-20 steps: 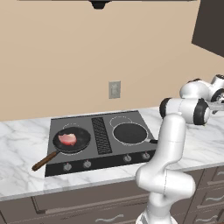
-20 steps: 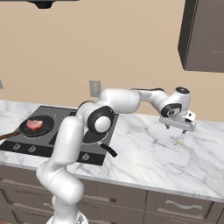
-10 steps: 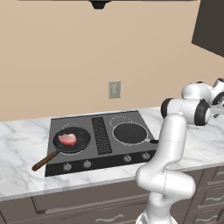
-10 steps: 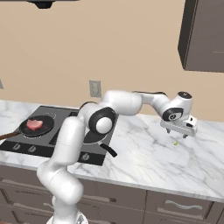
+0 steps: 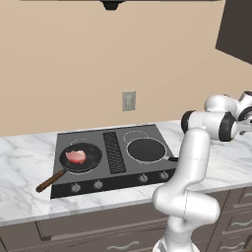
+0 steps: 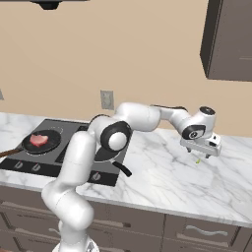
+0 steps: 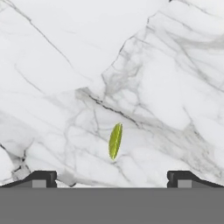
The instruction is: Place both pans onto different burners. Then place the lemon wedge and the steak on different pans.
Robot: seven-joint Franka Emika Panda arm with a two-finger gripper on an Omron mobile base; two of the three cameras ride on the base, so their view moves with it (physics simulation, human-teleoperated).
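The lemon wedge (image 7: 115, 140), a thin yellow-green sliver, lies on the white marble counter (image 7: 65, 65) right of the cooktop. My gripper (image 7: 113, 179) hangs open just above it, the wedge between the lines of the two fingertips (image 7: 41, 178). From the right base view the gripper (image 6: 199, 153) hovers over the lemon wedge (image 6: 198, 160). The wooden-handled pan (image 5: 81, 158) sits on the left burner and holds the steak (image 5: 75, 156). The all-dark pan (image 5: 146, 150) rests on the right burner, its handle (image 6: 123, 170) pointing to the front right.
The cooktop (image 5: 162, 135) has a central grille (image 5: 114, 151) and knobs (image 5: 98, 184) along its front. A wall outlet (image 5: 128, 101) is behind it. A dark upper cabinet (image 6: 229, 39) hangs at the right. Marble counter (image 6: 162, 172) stretches between cooktop and gripper.
The gripper has come down a little toward the lemon wedge. Pans, steak and wedge have stayed where they were.
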